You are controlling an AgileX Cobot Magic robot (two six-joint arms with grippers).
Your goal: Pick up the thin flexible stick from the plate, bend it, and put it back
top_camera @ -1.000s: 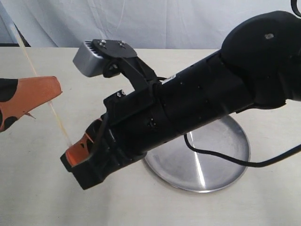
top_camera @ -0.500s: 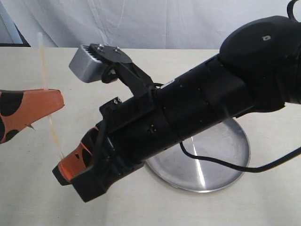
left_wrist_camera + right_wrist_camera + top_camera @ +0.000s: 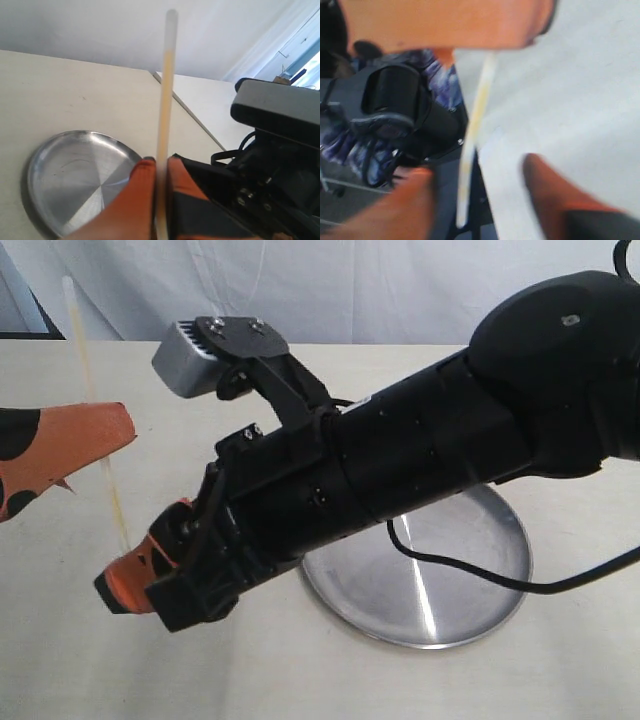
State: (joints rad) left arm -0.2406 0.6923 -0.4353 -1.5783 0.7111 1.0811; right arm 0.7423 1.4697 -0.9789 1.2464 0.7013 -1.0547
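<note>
The thin flexible stick (image 3: 83, 350) stands almost upright above the table's left side, whitish end up. My left gripper (image 3: 120, 430) is shut on its middle; in the left wrist view the stick (image 3: 165, 90) rises from between the orange fingers (image 3: 145, 175). My right gripper (image 3: 125, 585) sits low by the stick's bottom end, open. In the right wrist view the stick (image 3: 472, 135) hangs free between its spread fingers (image 3: 550, 190), touching neither. The silver plate (image 3: 470, 570) lies on the table under the right arm and also shows in the left wrist view (image 3: 65, 170), with nothing on it.
The right arm's thick black body (image 3: 420, 460) stretches across the middle of the scene and hides part of the plate. A silver camera box (image 3: 195, 360) sits on its wrist. A black cable (image 3: 480, 580) loops over the plate. A white curtain hangs behind the cream table.
My right gripper opened and let go of the stick's lower end. The left gripper closed on the stick, which swung from tilted to nearly upright.
</note>
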